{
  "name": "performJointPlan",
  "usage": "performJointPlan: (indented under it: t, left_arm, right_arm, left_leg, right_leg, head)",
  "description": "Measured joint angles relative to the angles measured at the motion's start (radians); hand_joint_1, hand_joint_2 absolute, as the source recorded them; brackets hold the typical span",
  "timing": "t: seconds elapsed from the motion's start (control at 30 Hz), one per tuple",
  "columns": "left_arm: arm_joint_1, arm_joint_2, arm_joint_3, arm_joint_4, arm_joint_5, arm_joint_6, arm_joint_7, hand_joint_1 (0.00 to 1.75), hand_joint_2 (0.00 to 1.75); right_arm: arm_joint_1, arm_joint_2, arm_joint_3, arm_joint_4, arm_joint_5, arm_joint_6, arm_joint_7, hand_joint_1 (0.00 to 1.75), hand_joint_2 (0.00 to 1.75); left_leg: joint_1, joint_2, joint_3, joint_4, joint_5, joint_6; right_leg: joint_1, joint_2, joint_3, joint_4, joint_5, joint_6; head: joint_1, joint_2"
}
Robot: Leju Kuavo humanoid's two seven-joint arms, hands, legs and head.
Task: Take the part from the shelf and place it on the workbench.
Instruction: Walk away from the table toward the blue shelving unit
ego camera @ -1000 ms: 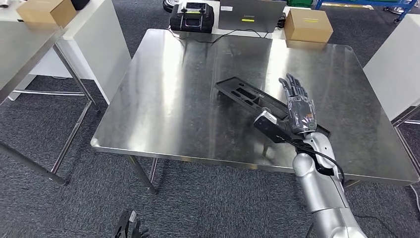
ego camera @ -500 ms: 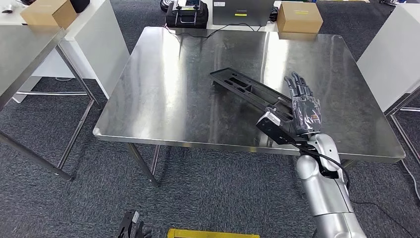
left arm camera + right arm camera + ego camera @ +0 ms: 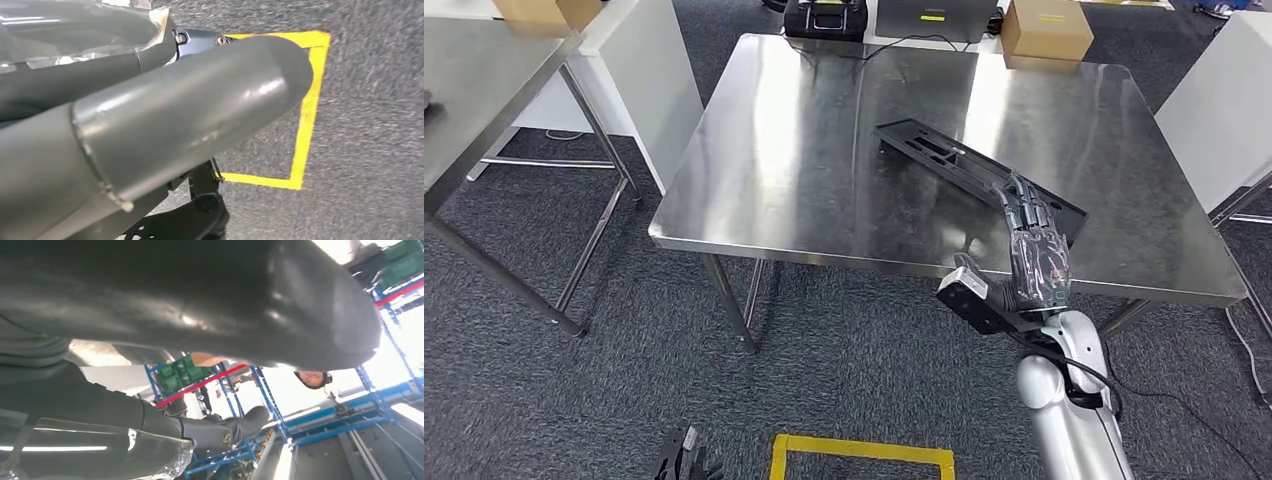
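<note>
- The left hand (image 3: pixel 686 462) hangs low over the grey carpet, beside a yellow floor marking (image 3: pixel 861 455), well apart from the work; whether its fingers are apart or curled cannot be told from here.
- The steel table (image 3: pixel 804 150) carries the part (image 3: pixel 944 160), a long black tray-like piece lying flat on the right half of the top. Its long axis runs on a slant, from the far end near the table's middle to the near end by the front right edge.
- The right hand (image 3: pixel 1036 250) stands over that near end and the table's front edge, fingers (image 3: pixel 1024 205) stretched out, slightly apart, and clamped on nothing. They point at a slant across the part, which lies ahead of them and to their left.
- The right hand is by far the nearer; the placing looks done, and the next move probably needs only a clean pull away from the table.
- A cardboard box (image 3: pixel 1046 28) sits at the far right corner.
</note>
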Motion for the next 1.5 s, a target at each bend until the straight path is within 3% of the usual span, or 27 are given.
performJointPlan:
  t: [0.07,0.1,0.17,0.23,0.27,0.33,0.4,0.43,0.53,0.57,0.6,0.63,0.67,0.7,0.77,0.83,0.9,0.93,0.97,1.03,1.1,1.13,1.2,1.27,1.3,1.37,1.5]
  left_arm:
    - [0.001,0.000,0.000,0.000,0.000,0.000,0.000,0.00,0.00]
    - [0.001,0.000,0.000,0.000,0.000,0.000,0.000,0.00,0.00]
    - [0.002,0.000,0.000,0.000,0.001,0.000,0.000,0.00,0.00]
    - [0.002,-0.001,0.000,0.000,0.002,0.000,-0.003,0.00,0.00]
    - [0.002,-0.002,0.000,0.000,0.003,0.000,-0.005,0.00,0.00]
    - [0.005,-0.003,0.000,0.000,0.004,0.002,-0.008,0.00,0.00]
    - [0.010,-0.002,0.003,0.000,0.008,0.004,-0.011,0.00,0.00]
    - [0.014,-0.001,0.005,0.000,0.011,0.006,-0.013,0.00,0.00]
    - [0.022,0.000,0.015,0.000,0.018,0.010,-0.021,0.00,0.00]
    - [0.024,0.001,0.018,0.000,0.020,0.010,-0.023,0.00,0.00]
    - [0.026,0.001,0.021,0.000,0.022,0.011,-0.025,0.00,0.00]
    - [0.028,0.001,0.023,0.000,0.023,0.011,-0.026,0.00,0.00]
    - [0.029,0.002,0.024,0.000,0.024,0.011,-0.027,0.00,0.00]
    - [0.029,0.002,0.025,0.000,0.024,0.011,-0.027,0.00,0.00]
    - [0.028,0.002,0.026,0.000,0.022,0.011,-0.027,0.00,0.00]
    - [0.027,0.001,0.028,0.000,0.017,0.011,-0.026,0.00,0.00]
    - [0.027,0.000,0.028,0.000,0.007,0.010,-0.022,0.00,0.00]
    - [0.027,0.000,0.028,0.000,0.003,0.008,-0.018,0.00,0.00]
    - [0.025,0.000,0.028,0.000,-0.002,0.006,-0.015,0.00,0.00]
    - [0.023,-0.001,0.028,0.000,-0.009,0.002,-0.007,0.00,0.00]
    - [0.021,-0.003,0.028,0.000,-0.016,0.000,0.000,0.00,0.00]
    - [0.020,-0.004,0.028,0.000,-0.021,0.000,0.002,0.00,0.00]
    - [0.018,-0.005,0.028,0.000,-0.027,-0.001,0.006,0.00,0.00]
    - [0.015,-0.007,0.028,-0.001,-0.031,-0.002,0.009,0.00,0.00]
    - [0.013,-0.008,0.028,-0.001,-0.033,-0.002,0.010,0.00,0.00]
    - [0.009,-0.010,0.028,-0.001,-0.036,-0.002,0.011,0.00,0.00]
    - [0.008,-0.011,0.028,-0.002,-0.037,-0.003,0.011,0.00,0.00]
  right_arm:
    - [0.013,0.000,0.000,-0.014,-0.001,0.000,0.000,0.00,0.00]
    - [0.019,0.000,0.000,-0.019,-0.001,0.000,0.000,0.00,0.00]
    - [0.026,0.000,0.000,-0.030,-0.006,0.000,-0.001,0.00,0.00]
    - [0.033,0.002,0.000,-0.050,-0.017,-0.003,-0.005,0.00,0.00]
    - [0.042,0.003,-0.001,-0.065,-0.024,-0.008,-0.007,0.00,0.00]
    - [0.076,0.007,-0.005,-0.104,-0.036,-0.024,-0.009,0.00,0.00]
    - [0.118,0.016,-0.012,-0.152,-0.045,-0.043,-0.008,0.00,0.00]
    - [0.140,0.022,-0.017,-0.178,-0.048,-0.053,-0.008,0.00,0.00]
    - [0.220,0.044,-0.037,-0.255,-0.057,-0.082,-0.004,0.00,0.00]
    - [0.248,0.051,-0.047,-0.278,-0.062,-0.088,-0.003,0.00,0.00]
    - [0.275,0.058,-0.058,-0.298,-0.067,-0.093,-0.002,0.00,0.00]
    - [0.297,0.065,-0.067,-0.316,-0.073,-0.097,-0.001,0.00,0.00]
    - [0.316,0.071,-0.077,-0.331,-0.079,-0.099,-0.001,0.00,0.00]
    - [0.332,0.076,-0.087,-0.344,-0.089,-0.098,-0.001,0.00,0.00]
    - [0.356,0.093,-0.117,-0.363,-0.128,-0.086,0.000,0.00,0.00]
    - [0.369,0.116,-0.166,-0.361,-0.182,-0.068,0.000,0.00,0.00]
    - [0.371,0.134,-0.237,-0.318,-0.229,-0.062,-0.005,0.00,0.00]
    - [0.367,0.139,-0.282,-0.277,-0.245,-0.065,-0.011,0.00,0.00]
    - [0.360,0.142,-0.331,-0.223,-0.255,-0.074,-0.018,0.00,0.00]
    - [0.333,0.144,-0.424,-0.093,-0.263,-0.111,-0.029,0.00,0.00]
    - [0.295,0.140,-0.518,0.077,-0.268,-0.169,-0.037,0.00,0.00]
    - [0.276,0.134,-0.566,0.174,-0.274,-0.195,-0.039,0.00,0.00]
    - [0.245,0.122,-0.647,0.343,-0.290,-0.227,-0.042,0.00,0.00]
    - [0.220,0.113,-0.706,0.470,-0.298,-0.238,-0.041,0.00,0.00]
    - [0.208,0.110,-0.728,0.525,-0.299,-0.237,-0.029,0.00,0.00]
    - [0.192,0.105,-0.760,0.613,-0.296,-0.222,0.018,0.00,0.00]
    - [0.188,0.103,-0.772,0.650,-0.294,-0.210,0.048,0.00,0.00]
  left_leg:
    - [-0.003,0.001,-0.025,0.000,0.020,0.003]
    - [-0.005,0.001,-0.038,0.000,0.029,0.003]
    - [-0.007,0.001,-0.057,0.000,0.046,0.000]
    - [-0.010,0.000,-0.068,0.001,0.059,-0.006]
    - [-0.010,0.000,-0.070,0.000,0.066,-0.011]
    - [-0.009,0.000,-0.073,-0.003,0.080,-0.025]
    - [-0.007,-0.002,-0.080,-0.001,0.075,-0.038]
    - [-0.007,-0.003,-0.089,0.019,0.048,-0.044]
    - [-0.002,-0.002,-0.136,0.190,-0.097,-0.060]
    - [0.000,-0.001,-0.146,0.250,-0.123,-0.064]
    - [0.003,-0.001,-0.144,0.287,-0.123,-0.068]
    - [0.005,0.000,-0.125,0.290,-0.100,-0.071]
    - [0.008,0.000,-0.088,0.256,-0.070,-0.073]
    - [0.011,0.000,-0.035,0.194,-0.050,-0.075]
    - [0.009,-0.004,0.070,0.047,-0.055,-0.073]
    - [0.000,-0.010,0.111,-0.023,-0.075,-0.061]
    - [-0.002,-0.008,0.100,-0.029,-0.063,-0.038]
    - [-0.002,-0.006,0.090,-0.031,-0.051,-0.025]
    - [0.000,-0.003,0.078,-0.034,-0.039,-0.013]
    - [-0.002,0.000,0.049,-0.034,-0.015,-0.002]
    - [-0.005,0.002,0.019,-0.032,0.009,0.000]
    - [-0.006,0.002,0.003,-0.031,0.020,-0.001]
    - [-0.008,0.001,-0.022,-0.027,0.040,-0.004]
    - [-0.012,0.000,-0.039,-0.024,0.057,-0.013]
    - [-0.013,0.002,-0.042,-0.023,0.064,-0.019]
    - [-0.011,0.005,-0.044,-0.025,0.077,-0.029]
    - [-0.009,0.006,-0.045,-0.026,0.083,-0.034]
  right_leg:
    - [0.002,0.002,-0.032,0.129,-0.056,0.002]
    - [0.003,0.002,-0.023,0.148,-0.060,0.008]
    - [0.006,0.002,0.059,0.058,-0.029,0.016]
    - [0.012,0.002,0.166,-0.101,-0.011,0.008]
    - [0.017,0.002,0.198,-0.151,-0.011,0.001]
    - [0.024,0.002,0.212,-0.179,-0.010,-0.010]
    - [0.016,0.000,0.202,-0.187,0.008,-0.025]
    - [0.011,-0.002,0.196,-0.191,0.019,-0.036]
    - [0.007,-0.007,0.166,-0.192,0.047,-0.051]
    - [0.007,-0.009,0.154,-0.190,0.056,-0.050]
    - [0.007,-0.010,0.140,-0.188,0.065,-0.048]
    - [0.005,-0.011,0.126,-0.184,0.073,-0.045]
    - [0.003,-0.011,0.113,-0.181,0.081,-0.041]
    - [0.001,-0.010,0.102,-0.177,0.088,-0.035]
    - [0.001,-0.009,0.089,-0.171,0.102,-0.020]
    - [0.001,-0.010,0.086,-0.173,0.117,-0.002]
    - [0.000,-0.009,0.079,-0.173,0.123,0.011]
    - [-0.001,-0.008,0.068,-0.156,0.104,0.011]
    - [-0.001,-0.007,0.051,-0.119,0.071,0.007]
    - [-0.001,-0.004,0.008,0.008,-0.016,-0.001]
    - [0.000,-0.001,-0.008,0.116,-0.051,0.009]
    - [0.000,0.000,0.008,0.125,-0.040,0.017]
    - [0.002,0.000,0.096,0.029,-0.001,0.027]
    - [0.008,0.002,0.206,-0.124,-0.003,0.011]
    - [0.011,0.003,0.234,-0.175,-0.014,-0.001]
    - [0.016,0.005,0.240,-0.202,-0.020,-0.016]
    - [0.017,0.006,0.233,-0.201,-0.018,-0.021]
  head:
    - [0.002,0.000]
    - [0.002,0.000]
    - [0.003,0.000]
    - [0.002,0.000]
    - [0.002,0.000]
    - [0.003,0.000]
    - [0.006,0.000]
    - [0.003,0.000]
    - [-0.005,0.000]
    - [-0.005,0.000]
    - [-0.005,0.000]
    - [-0.006,0.000]
    - [-0.005,0.000]
    - [-0.006,0.000]
    - [-0.006,0.000]
    - [-0.006,0.000]
    - [-0.007,0.000]
    - [-0.005,0.000]
    - [-0.003,0.000]
    - [0.003,0.000]
    - [0.004,0.000]
    - [0.005,0.000]
    - [0.006,0.000]
    - [0.005,0.000]
    - [0.004,0.000]
    - [0.002,0.000]
    - [0.003,0.000]
